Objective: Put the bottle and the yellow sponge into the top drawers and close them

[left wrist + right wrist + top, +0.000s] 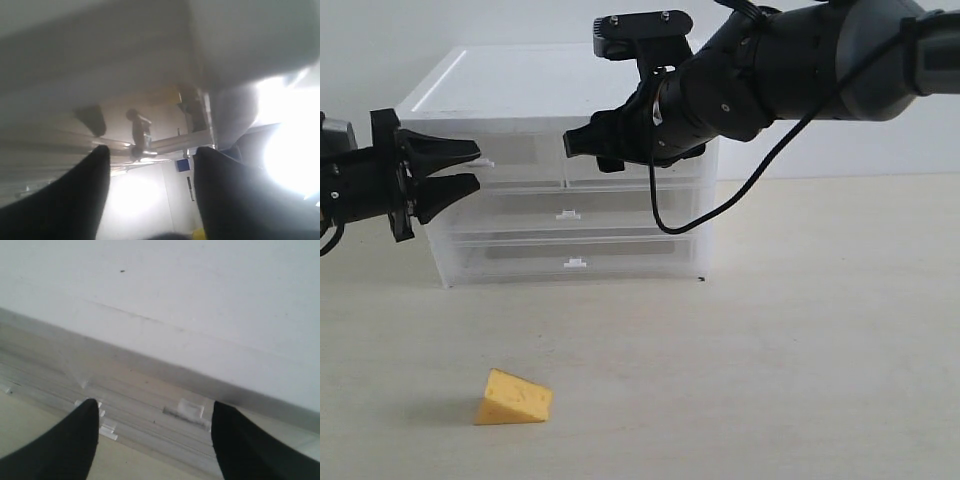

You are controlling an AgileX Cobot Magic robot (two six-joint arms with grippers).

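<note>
We see the left black gripper (472, 167), jaws apart, at the translucent plastic top drawers (525, 152); the right black gripper (575, 148) gapes too; orange-yellow wedge sponge (513, 398) lies well in front.

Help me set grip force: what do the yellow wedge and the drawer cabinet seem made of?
The orange-yellow wedge-shaped sponge looks like soft foam: matte, slightly mottled faces, no shine. The translucent drawer cabinet looks like rigid moulded plastic: smooth, see-through fronts with a slight sheen, under an opaque white top.
</note>
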